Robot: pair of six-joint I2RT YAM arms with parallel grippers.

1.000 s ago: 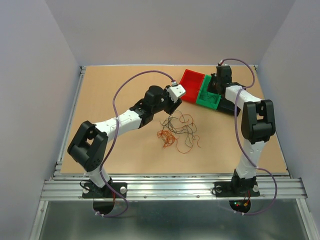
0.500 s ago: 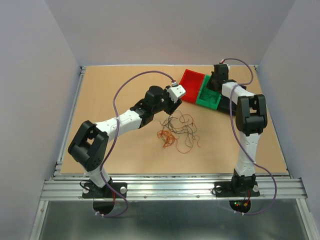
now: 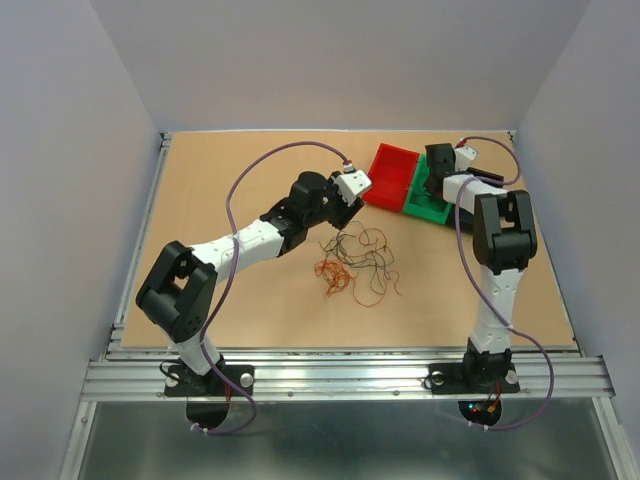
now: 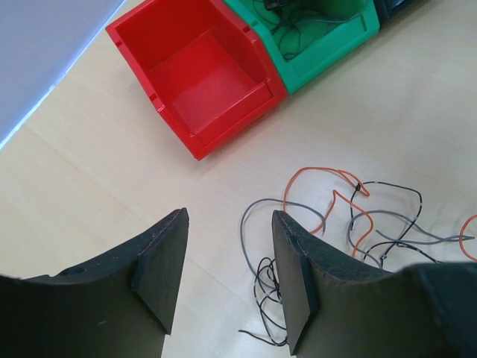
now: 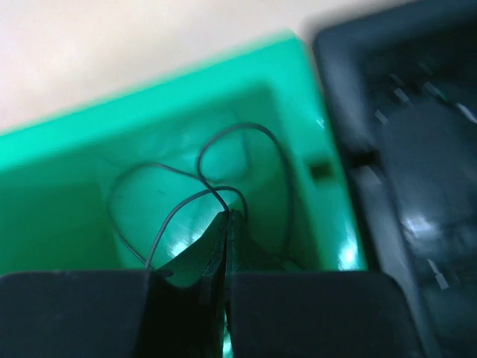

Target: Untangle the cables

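The cables (image 3: 358, 262) lie as a loose tangle of thin black, grey and orange-red wires in the middle of the table. The left wrist view has them just right of my fingers, cables (image 4: 350, 216). My left gripper (image 3: 347, 212) (image 4: 229, 216) hovers open at the tangle's far-left edge, nothing between its pads. My right gripper (image 3: 434, 188) (image 5: 227, 216) reaches down into the green bin (image 3: 424, 208) (image 5: 149, 104), shut on a thin dark cable (image 5: 246, 125) that loops up from its fingertips.
A red bin (image 3: 390, 175) (image 4: 201, 74) stands empty next to the green bin (image 4: 328, 45), which holds a few dark wires. A black bin (image 5: 417, 149) sits against the green one's other side. Grey walls enclose the table.
The right arm has lowered its gripper into the green bin, and the two bins have shifted slightly right. The left arm and the tangle have not moved.
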